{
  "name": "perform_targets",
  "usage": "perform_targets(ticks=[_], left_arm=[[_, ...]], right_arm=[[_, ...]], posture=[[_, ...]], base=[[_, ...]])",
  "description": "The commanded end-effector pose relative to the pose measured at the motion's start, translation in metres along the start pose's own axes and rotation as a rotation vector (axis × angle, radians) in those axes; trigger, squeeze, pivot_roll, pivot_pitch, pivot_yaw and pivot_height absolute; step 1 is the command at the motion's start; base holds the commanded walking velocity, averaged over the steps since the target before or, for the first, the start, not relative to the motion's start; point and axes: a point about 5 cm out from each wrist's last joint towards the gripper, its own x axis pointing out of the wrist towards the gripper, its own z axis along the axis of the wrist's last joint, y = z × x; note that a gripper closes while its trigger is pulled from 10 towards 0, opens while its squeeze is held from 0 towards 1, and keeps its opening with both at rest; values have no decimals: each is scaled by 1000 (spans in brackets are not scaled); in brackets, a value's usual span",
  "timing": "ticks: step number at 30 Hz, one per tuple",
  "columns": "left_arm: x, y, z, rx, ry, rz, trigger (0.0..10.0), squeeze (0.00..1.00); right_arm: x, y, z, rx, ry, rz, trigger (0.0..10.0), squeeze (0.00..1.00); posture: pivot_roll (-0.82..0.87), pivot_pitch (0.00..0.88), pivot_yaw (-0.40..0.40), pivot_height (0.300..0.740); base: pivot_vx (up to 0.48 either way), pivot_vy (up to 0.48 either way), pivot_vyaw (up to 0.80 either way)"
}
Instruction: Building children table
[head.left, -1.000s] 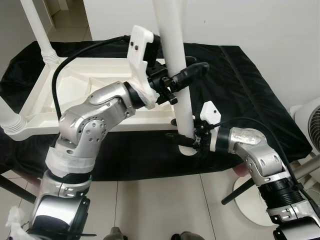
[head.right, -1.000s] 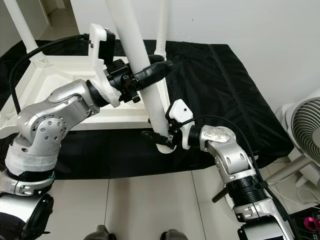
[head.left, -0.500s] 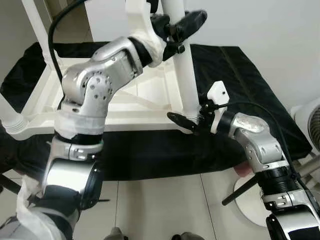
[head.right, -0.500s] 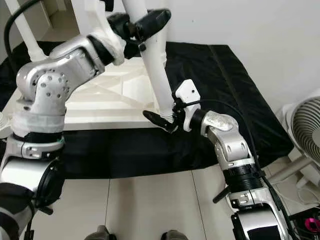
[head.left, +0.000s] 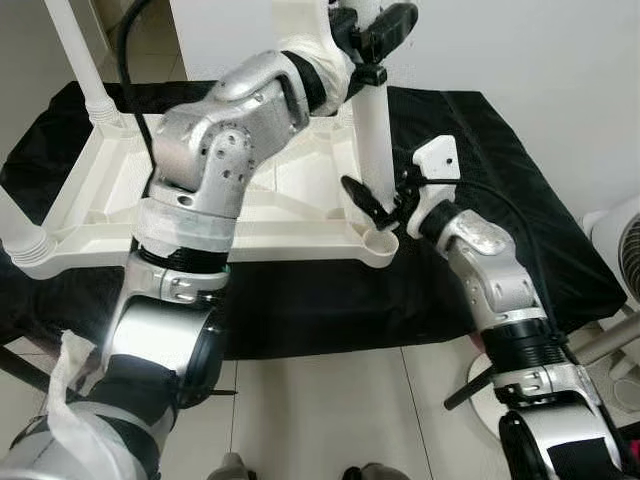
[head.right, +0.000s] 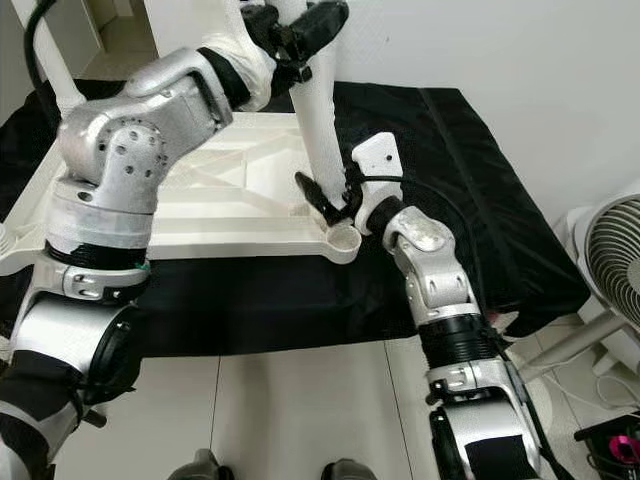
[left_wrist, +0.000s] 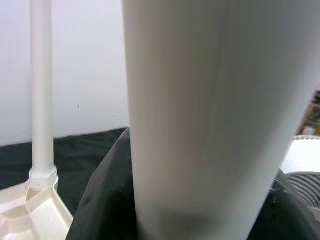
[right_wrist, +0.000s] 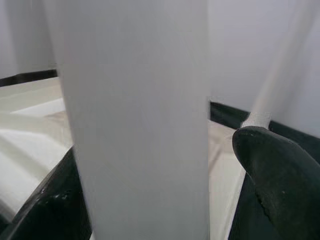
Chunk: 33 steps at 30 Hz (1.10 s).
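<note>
The white table top (head.left: 230, 215) lies upside down on a black cloth (head.left: 500, 180); two fitted legs (head.left: 80, 60) stand at its far-left and near-left corners; the loose leg (head.left: 372, 150) stands almost upright above the near-right corner socket (head.left: 382, 240), its long axis tilted slightly; the left gripper (head.left: 385, 25) is closed around the leg high up; the right gripper (head.left: 385, 205) has its fingers around the leg close to its lower end, just above the socket; whether they press it firmly is uncertain, though the right wrist view shows a finger (right_wrist: 280, 175) on either side. The leg's foot appears unseated; the right gripper is nearer the socket; seating likely requires a straight downward push along the leg's axis.
</note>
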Motion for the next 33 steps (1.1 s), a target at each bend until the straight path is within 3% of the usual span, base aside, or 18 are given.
perform_targets(ticks=[1,5,6,8,10,16,21,33], left_arm=[[7,-7,4,60,-26,39,10000,0],[13,-10,1,92,-31,78,10000,0],[16,-12,0,103,-31,89,10000,0],[16,-12,0,103,-31,89,10000,0],[21,-15,-2,130,-30,104,10000,0],[24,-15,0,151,-40,128,10000,0],[26,-19,1,151,-48,126,10000,0],[30,-26,-1,160,-57,112,10000,0]], right_arm=[[7,2,5,-20,-22,-96,10000,0],[13,8,4,-1,-22,-203,10000,0],[14,9,1,-9,-3,-279,10000,0],[14,9,1,-9,-3,-279,10000,0],[15,14,-3,-48,15,-399,10000,0],[16,21,-13,-110,73,-525,10000,0],[17,21,-14,-134,86,-575,10000,0],[24,26,-6,-93,26,-612,10000,0]], posture=[[-60,39,13,740],[-58,42,12,740],[-59,42,15,740],[-59,42,15,740],[-60,45,21,740],[-63,46,30,740],[-55,45,29,740],[-46,45,24,740]], base=[[0,0,0],[0,0,0],[0,0,0],[0,0,0],[0,0,0],[0,0,0],[0,0,0],[0,0,0]])
